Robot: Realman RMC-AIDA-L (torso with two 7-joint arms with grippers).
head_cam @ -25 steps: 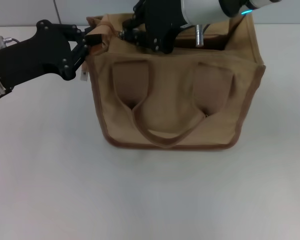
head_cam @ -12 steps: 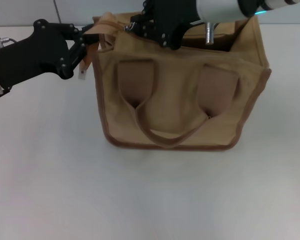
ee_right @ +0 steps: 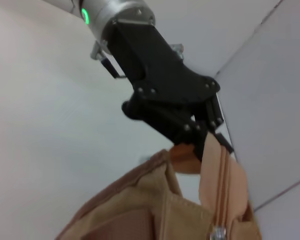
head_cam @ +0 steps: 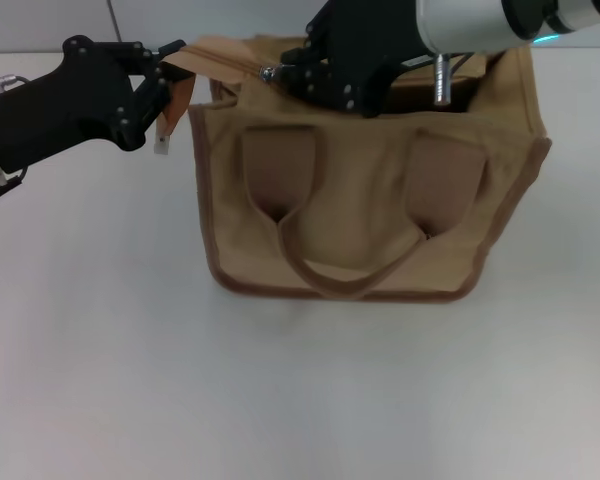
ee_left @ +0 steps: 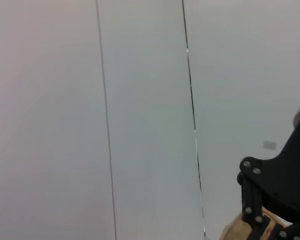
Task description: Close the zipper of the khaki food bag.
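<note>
While the boxy khaki canvas food bag (head_cam: 365,190) with brown piping stands upright on the white table (head_cam: 130,380) | left black gripper (head_cam: 170,75) clamps the bag's left top corner end of the tan zipper (head_cam: 230,58) | right black gripper (head_cam: 285,72) pinches the small silver pull tab (head_cam: 268,72) on the bag's top, right of that corner | small white tag (head_cam: 162,140) hangs at the corner, writing unreadable

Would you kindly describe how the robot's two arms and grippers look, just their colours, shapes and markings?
Both grippers are matte black, angular linkage assemblies dotted with small silver screws. The left gripper sits on a black wrist block, with a silver fitting showing behind it. The right gripper joins a glossy silver-white round arm section, with a black collar and a small glowing teal light. A silver peg sticks out beneath that arm.
</note>
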